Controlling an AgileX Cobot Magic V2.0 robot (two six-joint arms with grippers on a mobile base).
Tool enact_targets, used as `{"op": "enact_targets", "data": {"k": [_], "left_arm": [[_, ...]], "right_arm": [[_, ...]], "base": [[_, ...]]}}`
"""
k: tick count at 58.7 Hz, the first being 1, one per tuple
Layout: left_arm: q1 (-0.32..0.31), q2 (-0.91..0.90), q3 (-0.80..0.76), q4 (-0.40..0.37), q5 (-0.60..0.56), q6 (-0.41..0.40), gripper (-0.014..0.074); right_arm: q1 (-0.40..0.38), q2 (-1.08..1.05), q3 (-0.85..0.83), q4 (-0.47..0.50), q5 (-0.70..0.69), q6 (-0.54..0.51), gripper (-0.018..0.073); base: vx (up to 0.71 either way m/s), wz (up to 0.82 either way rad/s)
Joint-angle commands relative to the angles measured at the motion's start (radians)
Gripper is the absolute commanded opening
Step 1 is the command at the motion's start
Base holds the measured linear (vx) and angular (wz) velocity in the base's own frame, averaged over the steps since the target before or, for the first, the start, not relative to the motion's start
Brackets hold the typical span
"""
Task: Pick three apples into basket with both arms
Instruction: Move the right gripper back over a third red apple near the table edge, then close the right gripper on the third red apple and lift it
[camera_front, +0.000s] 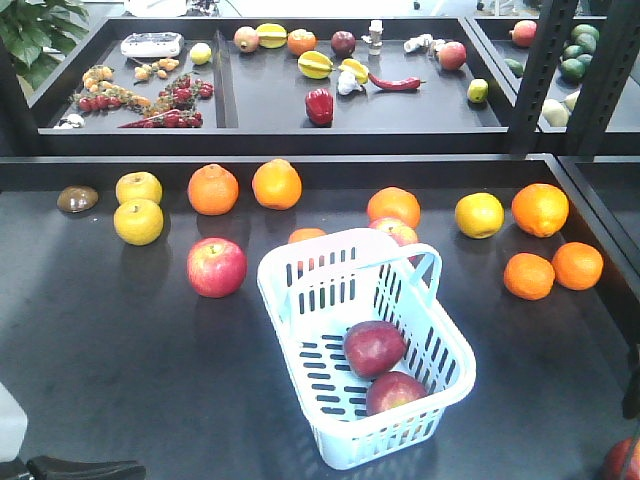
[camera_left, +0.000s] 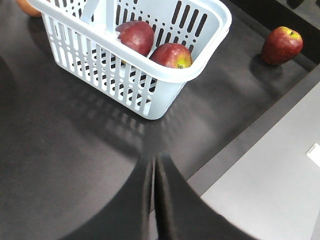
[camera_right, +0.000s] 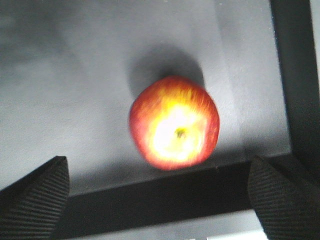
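1. No text, label, brand, number or sign can be read in any view.
2. The white packet (camera_front: 152, 44) at the upper left of the front view shows faint marks, too small and blurred to read.

Left pincer (camera_left: 154, 200) fingers pressed together; right pincer (camera_right: 159, 200) spread wide, empty.

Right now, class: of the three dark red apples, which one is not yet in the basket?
The apple on the table near its right edge; the other two apples lie inside the basket.
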Motion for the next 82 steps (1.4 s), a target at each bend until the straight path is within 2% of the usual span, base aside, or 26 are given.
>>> {"op": "enact_targets", "data": {"k": [1,26,42,50,59,71,78,82], "left_arm": [[0.001,-0.004,-0.024,-0.013,-0.067,-0.01,-0.0006],[0.001,-0.004,-0.024,-0.013,-0.067,-0.01,-0.0006],[0.001,-0.004,-0.024,-0.013,-0.067,-0.01,-0.0006],[0.001,-0.004,-0.024,-0.013,-0.067,-0.01,-0.0006],[0.001,-0.004,-0.024,-0.013,-0.067,-0.01,-0.0006],[0.001,-0.004,-0.024,-0.013,-0.067,-0.01,-0.0006],[0.001,-0.004,-0.024,-0.013,-0.067,-0.01,-0.0006],[0.001,-0.004,-0.024,-0.013,-0.067,-0.01,-0.0006]], "right_arm": [[-0.004,0.012,-0.022,-0.003,-0.03,0.002,0.0694],[-0.004,0.153,-0.022,-0.022,-0.117,0.002,0.0668],[-0.004,0.216,-0.022,-0.026,-0.119,0.002,0.065],[-0.003,0.236,-0.022,-0.025,-0.111,0.002,0.0607],[-0.003,0.239,-0.022,-0.023,-0.102,0.001,0.0484],[-0.002,0.201,-0.022,-0.013,-0.079,-0.013,0.0181],[-0.002,0.116,-0.039,0.04,-0.084,-0.051,0.0032],[-0.002,0.053,-0.063,0.085,-0.073,-0.092,-0.0015]], "base": [[0.0,0.0],[0.0,0.0],[0.0,0.0],[0.0,0.0],[0.0,0.0],[0.0,0.0],[0.0,0.0],[0.0,0.0]]}}
